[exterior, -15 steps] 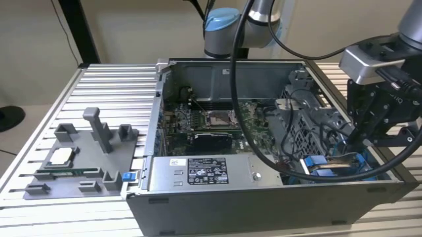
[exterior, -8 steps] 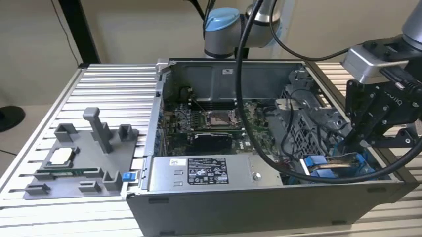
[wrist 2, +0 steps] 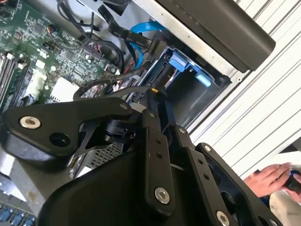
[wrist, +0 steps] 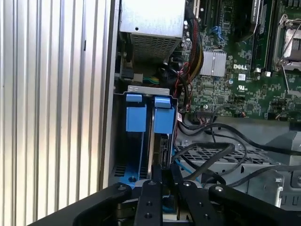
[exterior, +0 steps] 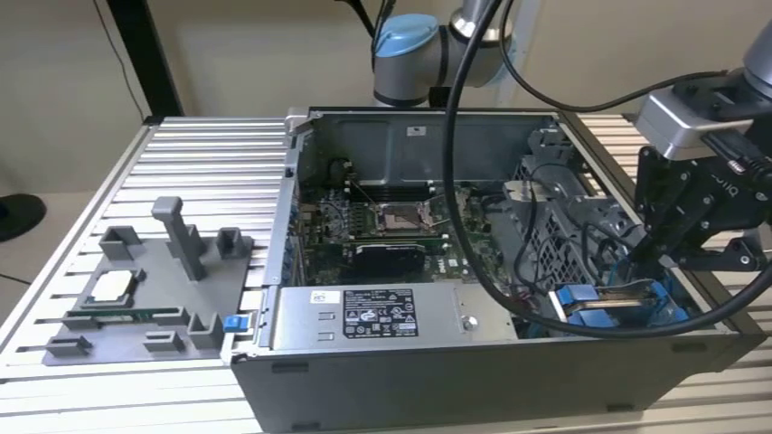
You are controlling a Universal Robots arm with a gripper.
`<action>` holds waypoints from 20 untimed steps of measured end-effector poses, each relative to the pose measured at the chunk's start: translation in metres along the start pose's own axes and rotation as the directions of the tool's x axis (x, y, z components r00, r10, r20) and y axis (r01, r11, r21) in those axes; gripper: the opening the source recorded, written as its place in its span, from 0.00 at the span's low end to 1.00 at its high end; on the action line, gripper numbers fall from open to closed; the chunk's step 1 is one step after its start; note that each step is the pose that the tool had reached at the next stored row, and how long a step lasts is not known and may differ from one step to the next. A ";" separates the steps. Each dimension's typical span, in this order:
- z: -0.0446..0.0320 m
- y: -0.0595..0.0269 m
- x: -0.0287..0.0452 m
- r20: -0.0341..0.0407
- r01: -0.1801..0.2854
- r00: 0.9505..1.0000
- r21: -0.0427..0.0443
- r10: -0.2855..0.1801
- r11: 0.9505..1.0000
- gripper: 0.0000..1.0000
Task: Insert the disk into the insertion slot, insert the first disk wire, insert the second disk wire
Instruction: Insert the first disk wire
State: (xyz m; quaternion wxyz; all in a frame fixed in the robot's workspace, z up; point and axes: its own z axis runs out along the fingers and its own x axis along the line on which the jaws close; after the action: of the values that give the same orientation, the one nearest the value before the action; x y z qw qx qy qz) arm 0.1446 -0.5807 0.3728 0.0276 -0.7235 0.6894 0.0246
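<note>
The insertion slot (wrist: 134, 155) is a narrow pocket, shut in by the case side (wrist: 107, 117) and by the power-supply box (wrist: 151, 21) at one end. Blue tabs (wrist: 146, 115) stand in its mouth, and black cable loops (wrist: 214, 153) crowd the perforated cage just beside it. In the exterior view, a thick black hose (exterior: 456, 181) hangs across the open case, while the slatted table (exterior: 181, 163) beyond the parts tray (exterior: 145, 298) offers free passage.
</note>
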 end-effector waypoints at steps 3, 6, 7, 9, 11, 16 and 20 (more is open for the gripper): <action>0.0012 0.0000 0.0001 0.003 -0.003 1.000 -0.001 0.003 1.000 0.00; 0.0014 -0.0001 -0.0001 0.004 -0.003 1.000 -0.001 0.003 1.000 0.00; 0.0014 -0.0001 -0.0001 0.004 -0.003 1.000 -0.001 0.003 1.000 0.00; 0.0014 -0.0001 -0.0002 0.003 -0.003 1.000 -0.001 0.003 1.000 0.00; 0.0017 -0.0001 -0.0002 0.004 -0.003 1.000 -0.001 0.003 1.000 0.00; 0.0053 -0.0014 0.0002 0.008 -0.007 1.000 -0.008 0.007 1.000 0.00; 0.0085 -0.0055 0.0006 0.015 -0.009 1.000 -0.017 0.009 1.000 0.00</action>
State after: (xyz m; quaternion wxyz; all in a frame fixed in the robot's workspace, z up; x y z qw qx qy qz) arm 0.1502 -0.5804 0.3644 0.0268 -0.7204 0.6921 0.0359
